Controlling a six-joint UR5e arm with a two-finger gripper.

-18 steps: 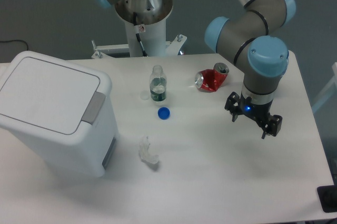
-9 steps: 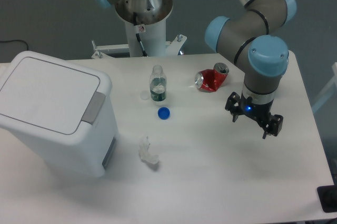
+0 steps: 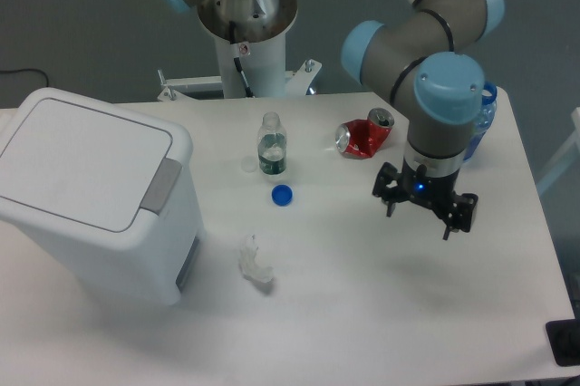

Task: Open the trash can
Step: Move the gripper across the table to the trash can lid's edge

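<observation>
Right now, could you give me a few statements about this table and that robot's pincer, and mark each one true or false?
1. The trash can has its lid shut. True.
2. The pincer is pressing the bin's grey tab. False: it hangs far off, on the table's other side.
3. The blue cap is screwed onto the clear bottle. False: it lies on the table in front of the bottle.
4. A crushed red can lies on its side. True.
5. The pincer holds nothing. True.

A robot arm reaches down from the one o'clock corner, its gripper (image 3: 420, 211) pointing downward with jaws spread apart, holding nothing.
</observation>
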